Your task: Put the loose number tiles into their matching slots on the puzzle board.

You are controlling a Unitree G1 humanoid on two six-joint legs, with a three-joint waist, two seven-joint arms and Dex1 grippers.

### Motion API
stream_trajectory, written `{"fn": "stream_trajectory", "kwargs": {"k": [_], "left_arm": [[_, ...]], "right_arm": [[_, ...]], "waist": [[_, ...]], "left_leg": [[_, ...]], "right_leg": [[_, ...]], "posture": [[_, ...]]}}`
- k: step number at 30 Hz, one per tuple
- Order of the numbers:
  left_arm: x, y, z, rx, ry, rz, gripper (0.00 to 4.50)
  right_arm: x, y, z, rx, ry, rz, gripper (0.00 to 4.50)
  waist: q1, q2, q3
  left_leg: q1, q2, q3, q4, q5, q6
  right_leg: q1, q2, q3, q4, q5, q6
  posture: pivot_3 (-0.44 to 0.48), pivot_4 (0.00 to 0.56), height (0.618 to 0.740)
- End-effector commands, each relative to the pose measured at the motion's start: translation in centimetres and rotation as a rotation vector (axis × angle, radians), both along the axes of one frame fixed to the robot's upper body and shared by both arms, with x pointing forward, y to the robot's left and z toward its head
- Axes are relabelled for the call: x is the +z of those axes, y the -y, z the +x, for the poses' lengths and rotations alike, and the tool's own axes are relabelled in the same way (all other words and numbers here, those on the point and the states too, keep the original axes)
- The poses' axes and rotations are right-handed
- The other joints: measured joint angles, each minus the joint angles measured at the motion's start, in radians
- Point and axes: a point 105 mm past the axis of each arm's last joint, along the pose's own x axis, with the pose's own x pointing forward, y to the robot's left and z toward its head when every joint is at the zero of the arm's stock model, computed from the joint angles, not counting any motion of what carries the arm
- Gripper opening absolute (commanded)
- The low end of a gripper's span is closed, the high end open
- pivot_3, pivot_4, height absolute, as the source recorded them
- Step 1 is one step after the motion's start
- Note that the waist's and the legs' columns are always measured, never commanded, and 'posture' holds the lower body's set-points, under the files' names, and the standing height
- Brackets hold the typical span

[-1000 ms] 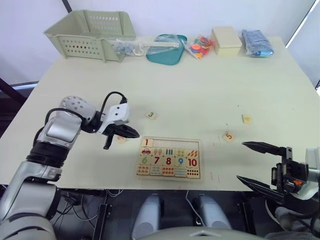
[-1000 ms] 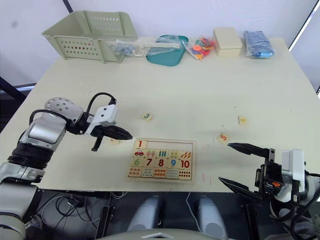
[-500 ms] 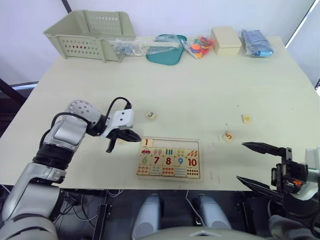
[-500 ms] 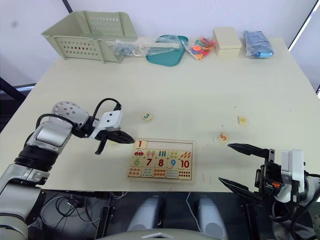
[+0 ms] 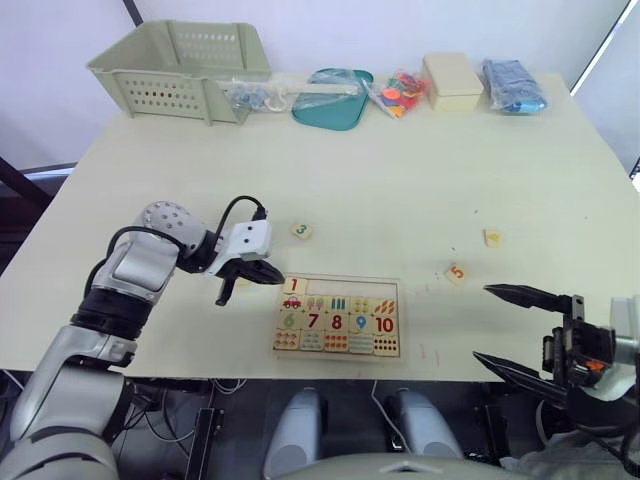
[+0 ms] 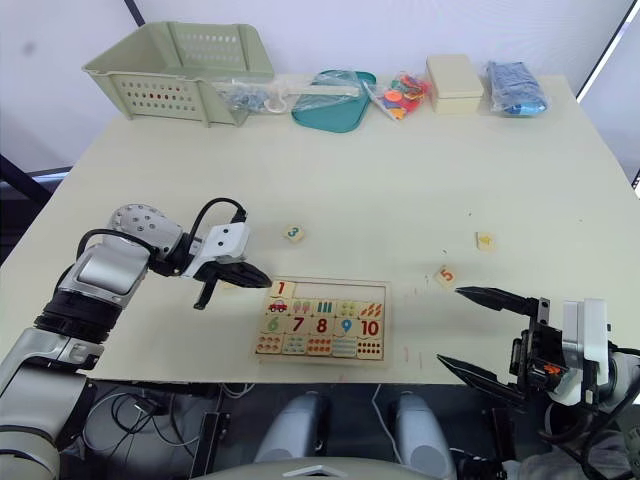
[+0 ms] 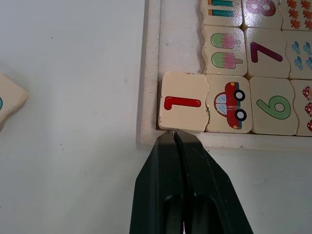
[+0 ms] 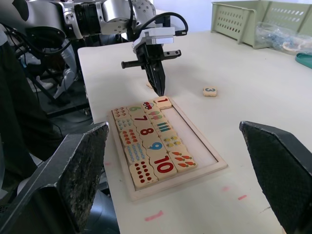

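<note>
Pale wood makes up the puzzle board [image 5: 337,316], which lies flat near the front edge of the table [image 5: 400,170], about midway along it. Its lower rows are filled with picture tiles, big coloured digits 6 to 10 and dot tiles. In the upper row the tile 1 [image 7: 184,102] sits in the corner slot at the board's left end, above the car picture; the other slots [image 5: 350,288] in that row are bare wood.

The left gripper [image 7: 174,134] has its two black fingers pressed together, nothing between them, with the tips at the board's raised rim right beside the tile 1. Just off the board's left end, partly hidden behind this gripper, lies another loose tile [image 7: 9,100] whose digit cannot be read.

The tile 3 [image 5: 302,231] rests on the table behind the board's left end, apart from it. The tile 5 [image 5: 457,272] lies to the right of the board, toward the right front part of the table, and a further tile [image 5: 493,238] with a yellowish mark lies beyond it, nearer the right edge.

The right gripper [image 5: 512,328] hovers off the front right edge of the table, fingers spread wide and empty.

Along the back edge stand a green basket [image 5: 180,65], a teal tray [image 5: 330,100] and a cream box [image 5: 452,82].
</note>
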Motion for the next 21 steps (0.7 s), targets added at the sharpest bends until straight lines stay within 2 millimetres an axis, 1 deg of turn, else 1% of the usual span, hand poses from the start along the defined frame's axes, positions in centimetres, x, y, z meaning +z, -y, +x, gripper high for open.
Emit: {"fn": "stream_trajectory", "kwargs": {"k": [1,21], "left_arm": [[0.51,0.26,0.08,-0.021,0.024,0.004,0.05],[0.38,0.47,-0.77,-0.039,0.003,0.002,0.05]], "right_arm": [[0.66,-0.36,-0.34,0.015,0.030,0.002,4.50],[0.55,-0.34,-0.44,0.018,0.024,0.003,4.50]], "waist": [[0.000,0.000,0.000],[0.000,0.000,0.000]], "left_leg": [[0.000,0.000,0.000,0.000,0.000,0.000],[0.000,0.000,0.000,0.000,0.000,0.000]], "right_leg": [[0.000,0.000,0.000,0.000,0.000,0.000],[0.000,0.000,0.000,0.000,0.000,0.000]], "posture": [[0.000,0.150,0.740],[0.000,0.150,0.740]]}}
